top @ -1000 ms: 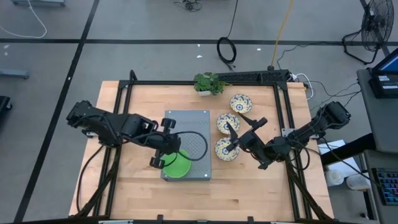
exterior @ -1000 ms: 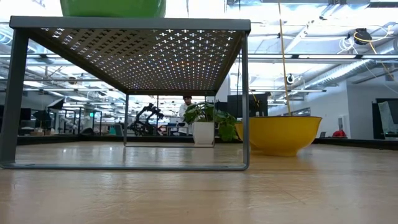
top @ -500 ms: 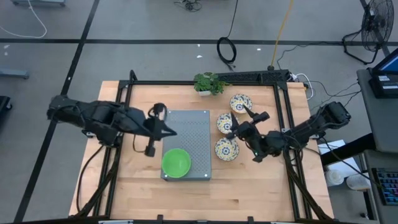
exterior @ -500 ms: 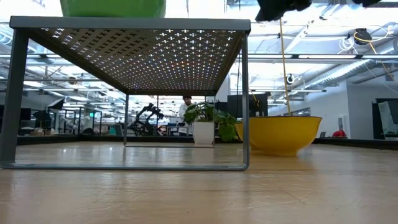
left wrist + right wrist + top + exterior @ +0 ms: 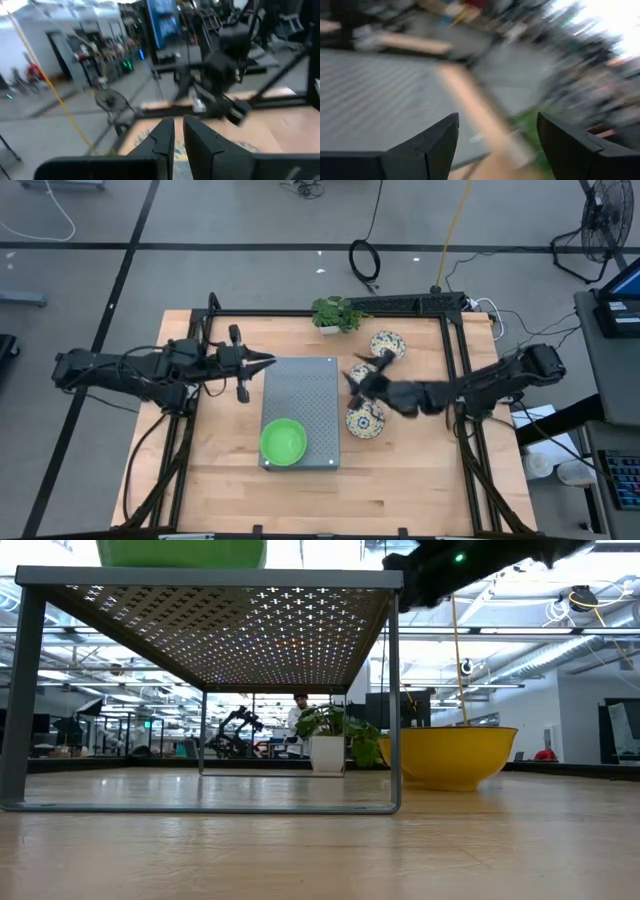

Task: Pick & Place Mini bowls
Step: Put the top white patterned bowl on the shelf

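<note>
A bright green mini bowl [image 5: 283, 442] stands upright on the grey perforated tray [image 5: 310, 385], at its near left corner; the low view shows it on the tray top [image 5: 180, 550]. Three patterned mini bowls rest on the table right of the tray: far [image 5: 387, 345], middle [image 5: 369, 370], near [image 5: 364, 421]. My left gripper [image 5: 264, 362] points level toward the table's right, by the tray's far left corner, with only a narrow slit between its fingers [image 5: 178, 142]. My right gripper [image 5: 352, 378], blurred, hangs open and empty [image 5: 497, 150] over the middle bowl.
A small potted plant [image 5: 335, 313] stands at the table's far edge behind the tray. A black frame [image 5: 445, 320] runs round the table. Bare wood lies near the front edge and left of the tray.
My left gripper has left the green bowl on the tray, drawn back toward the table's far left and tipped from pointing down to level. My right gripper has swung toward the table's left, over the middle patterned bowl, and sunk a little. The green bowl has stayed put.
</note>
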You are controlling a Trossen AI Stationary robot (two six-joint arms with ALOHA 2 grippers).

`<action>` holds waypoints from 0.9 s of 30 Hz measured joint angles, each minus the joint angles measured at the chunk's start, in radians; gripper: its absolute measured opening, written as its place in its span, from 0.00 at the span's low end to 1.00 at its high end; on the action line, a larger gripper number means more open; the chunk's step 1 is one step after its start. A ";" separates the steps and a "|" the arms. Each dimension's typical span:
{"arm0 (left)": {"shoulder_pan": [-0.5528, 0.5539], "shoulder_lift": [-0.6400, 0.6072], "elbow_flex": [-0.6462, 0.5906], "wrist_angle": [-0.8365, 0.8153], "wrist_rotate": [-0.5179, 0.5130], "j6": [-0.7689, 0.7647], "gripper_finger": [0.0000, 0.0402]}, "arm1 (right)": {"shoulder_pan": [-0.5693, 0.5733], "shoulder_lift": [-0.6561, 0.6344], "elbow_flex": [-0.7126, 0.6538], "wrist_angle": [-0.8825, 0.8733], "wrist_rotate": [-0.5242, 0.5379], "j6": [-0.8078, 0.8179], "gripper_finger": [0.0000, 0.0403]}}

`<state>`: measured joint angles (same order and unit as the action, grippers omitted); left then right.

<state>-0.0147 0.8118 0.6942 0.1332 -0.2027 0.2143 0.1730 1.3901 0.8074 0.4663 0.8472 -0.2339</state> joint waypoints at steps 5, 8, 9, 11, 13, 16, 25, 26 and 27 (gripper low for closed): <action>0.018 -0.010 -0.056 0.072 0.000 0.035 0.12 | -0.184 -0.019 0.206 -0.583 -0.288 0.260 0.63; 0.021 -0.001 -0.069 0.066 -0.001 0.023 0.12 | -0.309 -0.018 0.360 -0.968 -0.383 0.316 0.63; 0.021 0.003 -0.073 0.049 -0.001 0.017 0.12 | -0.350 -0.013 0.399 -1.084 -0.431 0.326 0.63; 0.021 0.007 -0.080 0.007 -0.002 0.013 0.12 | -0.421 -0.007 0.437 -1.232 -0.515 0.328 0.63; 0.021 0.007 -0.081 -0.009 -0.015 0.030 0.12 | -0.475 -0.006 0.437 -1.314 -0.563 0.322 0.63; 0.021 0.004 -0.081 -0.008 -0.046 0.022 0.12 | -0.528 -0.007 0.407 -1.370 -0.591 0.318 0.63; 0.020 0.003 -0.080 0.000 -0.049 0.007 0.12 | -0.544 -0.006 0.171 -1.237 -0.585 0.188 0.63; 0.020 0.003 -0.080 0.000 -0.049 0.003 0.12 | -0.547 -0.006 0.145 -1.203 -0.586 0.187 0.63; 0.020 0.003 -0.080 0.000 -0.049 0.000 0.12 | -0.550 -0.006 0.119 -1.172 -0.584 0.183 0.63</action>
<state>0.0051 0.8150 0.6140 0.1329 -0.2520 0.2140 -0.3770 1.3838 0.9267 -0.7061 0.2635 -0.0507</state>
